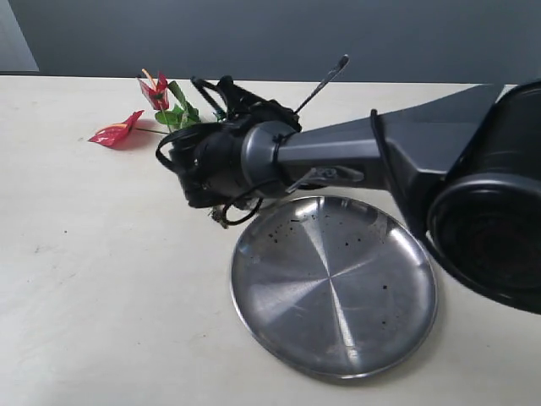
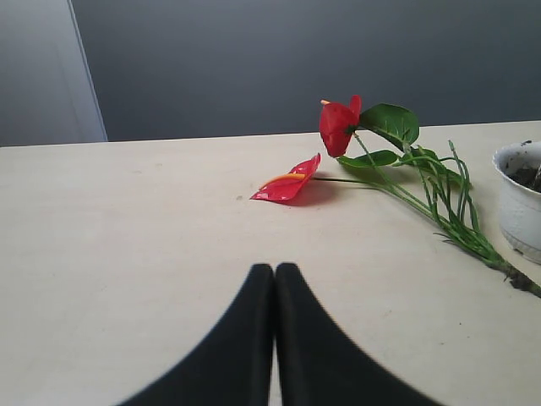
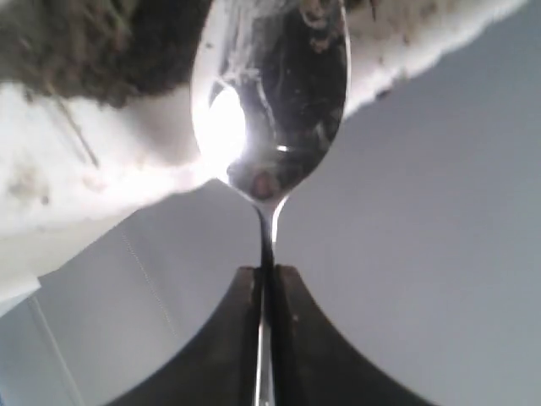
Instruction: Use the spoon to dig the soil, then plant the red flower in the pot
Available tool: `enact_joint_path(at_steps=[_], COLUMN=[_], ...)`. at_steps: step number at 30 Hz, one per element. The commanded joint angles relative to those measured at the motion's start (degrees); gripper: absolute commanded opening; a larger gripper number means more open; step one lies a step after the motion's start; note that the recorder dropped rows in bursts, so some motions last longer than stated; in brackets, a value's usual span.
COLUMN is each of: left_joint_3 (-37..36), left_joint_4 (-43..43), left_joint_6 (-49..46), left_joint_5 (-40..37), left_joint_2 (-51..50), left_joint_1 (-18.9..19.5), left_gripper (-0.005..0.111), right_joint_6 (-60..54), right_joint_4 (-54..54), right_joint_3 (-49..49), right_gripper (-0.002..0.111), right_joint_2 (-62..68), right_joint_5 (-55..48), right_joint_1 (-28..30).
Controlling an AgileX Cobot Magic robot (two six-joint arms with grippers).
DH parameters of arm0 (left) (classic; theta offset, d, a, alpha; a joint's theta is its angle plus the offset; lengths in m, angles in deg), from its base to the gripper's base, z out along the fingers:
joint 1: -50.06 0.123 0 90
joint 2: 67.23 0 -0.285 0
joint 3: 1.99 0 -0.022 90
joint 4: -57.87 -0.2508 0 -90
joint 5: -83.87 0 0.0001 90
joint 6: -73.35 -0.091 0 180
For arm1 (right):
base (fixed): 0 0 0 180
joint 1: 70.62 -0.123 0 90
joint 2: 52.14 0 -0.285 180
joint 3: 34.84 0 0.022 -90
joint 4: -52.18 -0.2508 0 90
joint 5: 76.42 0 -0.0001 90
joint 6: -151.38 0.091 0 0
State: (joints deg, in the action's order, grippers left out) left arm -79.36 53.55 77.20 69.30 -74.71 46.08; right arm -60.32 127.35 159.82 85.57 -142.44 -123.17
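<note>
Your right pincer (image 3: 266, 283) is clenched on the spoon (image 3: 270, 93), bowl at the pot (image 3: 76, 161) rim: digging underway. Next, scoop soil (image 3: 93, 42). Left pincer (image 2: 275, 279) clenched, empty; red flower (image 2: 338, 127) lies on worktop (image 2: 127, 237).

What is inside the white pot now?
The pot holds dark soil, and the spoon bowl is at its rim. What lies under the soil cannot be seen.

One spoon (image 3: 270, 93), one pot (image 2: 520, 199), one steel plate (image 1: 334, 283) — one red flower (image 2: 338, 127), seemingly two blooms.
</note>
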Motion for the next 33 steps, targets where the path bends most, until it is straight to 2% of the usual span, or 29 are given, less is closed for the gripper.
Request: enact_joint_path(at_steps=[1,5,10,13,15,20,23,26,33], left_joint_3=[0.15,0.15,0.15,0.15,0.15,0.15,0.15,0.15,0.15], left_joint_4=[0.14,0.14,0.14,0.14,0.14,0.14,0.14,0.14,0.14], left_joint_6=[0.05,0.05,0.05,0.05,0.05,0.05,0.05,0.05,0.05], left_joint_5=[0.52,0.52,0.52,0.52,0.52,0.52,0.52,0.52,0.52], left_joint_2=[-0.3,-0.3,-0.3,-0.3,-0.3,-0.3,-0.3,-0.3,-0.3], left_joint_1=[-0.25,-0.25,-0.25,-0.25,-0.25,-0.25,-0.25,-0.25,-0.25], left_gripper=[0.001,0.001,0.001,0.001,0.001,0.001,0.001,0.001,0.001], right_joint_6=[4.64,6.9,23.86,29.15,27.43,16.69,4.51,-0.21,-0.21], right_joint_4=[-3.42,-13.97,-34.58,-49.37,-59.69,-76.7,-85.34,-86.13,-76.33], right_joint_3=[-0.11,-0.11,-0.11,-0.11,-0.33,-4.18,-8.77,-12.61,-18.88], right_gripper=[-0.001,-0.001,-0.001,-0.001,-0.001,-0.001,-0.001,-0.001,-0.001], right_joint_2=[-4.2,-7.69,-12.89,-15.56,-17.01,-19.76,-21.37,-21.97,-21.62], right_joint_5=[-1.3,-1.3,-0.29,0.12,0.5,2.6,6.17,6.68,13.33], right_joint_1=[3.07,5.99,10.49,13.59,15.44,16.45,16.45,16.45,16.57])
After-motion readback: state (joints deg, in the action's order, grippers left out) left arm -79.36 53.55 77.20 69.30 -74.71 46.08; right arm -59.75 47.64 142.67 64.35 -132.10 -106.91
